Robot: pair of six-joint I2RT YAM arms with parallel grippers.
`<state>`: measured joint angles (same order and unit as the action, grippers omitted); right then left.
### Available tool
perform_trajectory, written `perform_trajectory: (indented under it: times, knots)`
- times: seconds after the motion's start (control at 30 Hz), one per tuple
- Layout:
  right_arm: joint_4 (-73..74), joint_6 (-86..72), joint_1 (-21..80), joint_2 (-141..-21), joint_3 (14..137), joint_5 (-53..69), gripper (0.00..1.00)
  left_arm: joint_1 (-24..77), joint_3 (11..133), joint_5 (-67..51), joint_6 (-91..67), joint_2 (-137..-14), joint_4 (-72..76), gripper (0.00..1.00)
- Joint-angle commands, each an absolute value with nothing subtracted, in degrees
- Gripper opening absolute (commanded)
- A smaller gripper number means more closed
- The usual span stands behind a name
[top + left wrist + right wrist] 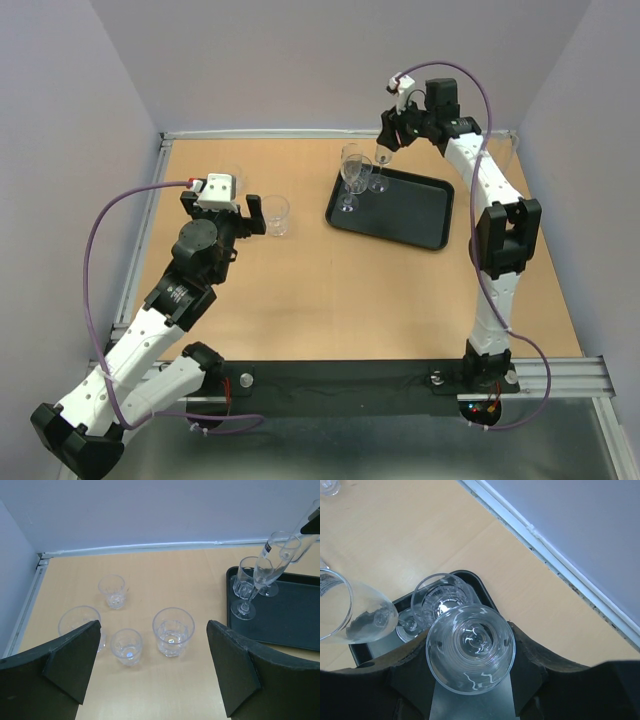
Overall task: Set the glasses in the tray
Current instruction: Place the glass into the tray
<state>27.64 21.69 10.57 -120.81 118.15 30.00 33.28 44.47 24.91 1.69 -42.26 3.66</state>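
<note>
Pale walls close in a light wooden table (300,300), with a metal rail along its left and far edges. The black tray (420,215) lies right of centre on the far half of the table, slightly askew. In its far left corner stand 2 glasses close together: a tumbler (244,591) and a labelled flute (266,570). The right gripper (390,142) reaches over that same corner with its fingers closed on a third glass (470,630), gripped upright by its sides and seen from straight above in the right wrist view. Whether its foot touches the tray cannot be told. On the left half of the table, 4 tumblers stand on the bare wood, well apart from the tray. A wide tumbler (173,631) is nearest the tray, with a small tumbler (126,646) just beside it. A cut tumbler (112,591) stands farther back, and a round tumbler (80,622) is partly hidden behind one finger. The left gripper (152,627) hangs near them, spread wide and empty, with the wide tumbler just ahead of its gap.
</note>
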Motion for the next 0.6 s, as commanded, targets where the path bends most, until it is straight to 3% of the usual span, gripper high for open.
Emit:
perform_trajectory:
  times: [0.0,0.2,0.43,0.57]
  knots:
    - [21.9,21.1,10.3,-120.7,121.5,30.1,0.5,33.0,44.1,25.6,2.3,-41.8,7.0,0.99]
    - [21.8,20.9,10.3,-120.8,120.9,30.0,0.7,33.0,44.0,25.5,2.4,-41.7,6.9,0.99]
    - [21.8,20.7,10.3,-120.4,120.8,29.6,0.8,33.0,43.9,25.5,2.4,-41.7,6.9,0.99]
    - [21.7,20.5,10.3,-119.4,120.8,28.8,0.94,33.0,43.9,25.6,2.4,-41.6,6.9,0.99]
